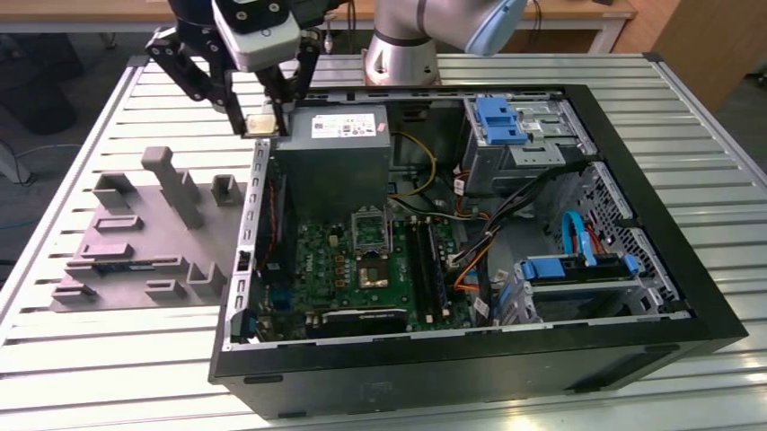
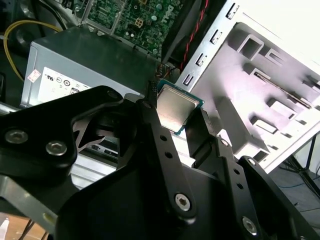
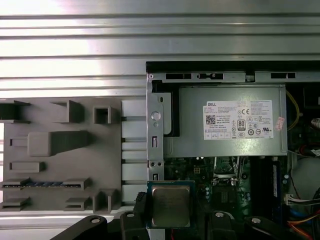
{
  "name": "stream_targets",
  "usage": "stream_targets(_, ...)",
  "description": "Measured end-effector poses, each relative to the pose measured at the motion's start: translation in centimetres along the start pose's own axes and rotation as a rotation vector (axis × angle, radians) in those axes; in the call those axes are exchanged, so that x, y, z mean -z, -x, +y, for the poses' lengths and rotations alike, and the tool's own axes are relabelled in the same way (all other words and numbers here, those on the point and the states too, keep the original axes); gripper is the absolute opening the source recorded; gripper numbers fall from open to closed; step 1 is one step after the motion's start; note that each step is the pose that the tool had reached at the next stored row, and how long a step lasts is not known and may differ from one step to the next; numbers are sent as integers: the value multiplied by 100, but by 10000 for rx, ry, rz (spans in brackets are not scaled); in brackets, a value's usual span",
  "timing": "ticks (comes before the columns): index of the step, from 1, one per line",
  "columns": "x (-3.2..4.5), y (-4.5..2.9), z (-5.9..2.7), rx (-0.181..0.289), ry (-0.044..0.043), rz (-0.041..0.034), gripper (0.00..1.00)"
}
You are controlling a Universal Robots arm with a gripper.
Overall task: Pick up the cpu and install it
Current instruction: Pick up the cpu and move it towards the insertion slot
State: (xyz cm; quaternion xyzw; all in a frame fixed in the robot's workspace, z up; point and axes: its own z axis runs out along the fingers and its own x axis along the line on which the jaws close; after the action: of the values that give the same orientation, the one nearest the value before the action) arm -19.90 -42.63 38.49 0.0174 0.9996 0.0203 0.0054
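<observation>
Silvery-grey metal, edged by a thin green rim, marks the cpu (image 2: 175, 111), which we see clamped between the two black fingers of the gripper (image 2: 176, 119). The jaws are drawn in narrow, one finger against each of two opposite edges of the chip. In the exterior view the gripper (image 1: 259, 121) hangs from the arm (image 1: 419, 36) with the cpu (image 1: 259, 125) clear of every surface, at the corner of the open PC case (image 1: 671, 296) on the exterior view's left, just beside the power supply (image 1: 341, 162) — the grey box with a white label. In the first wrist view we look past the cpu (image 3: 171, 206) onto the case wall and the edge of the green motherboard (image 3: 200, 172), with the power supply (image 3: 225, 120) beyond. The socket (image 1: 370, 235), a metal-framed rectangle with a dark centre, lies on the motherboard (image 1: 348, 278) inside the case, well apart from the chip; the cpu is not yet seated in it. Outside the case, on the exterior view's left, a grey fixture tray (image 1: 132, 242) with raised blocks and slots rests on the slatted metal table (image 1: 120, 359). Two blue drive caddies (image 1: 498, 119) sit in the case toward the exterior view's right — one near the far wall, one near the front.
</observation>
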Motion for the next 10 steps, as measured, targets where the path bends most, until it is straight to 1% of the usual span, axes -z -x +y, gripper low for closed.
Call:
stream_targets(6, -2, 51, 2, 0, 0, 0, 47)
stream_targets(10, -3, 111, 3, 0, -1, 0, 47)
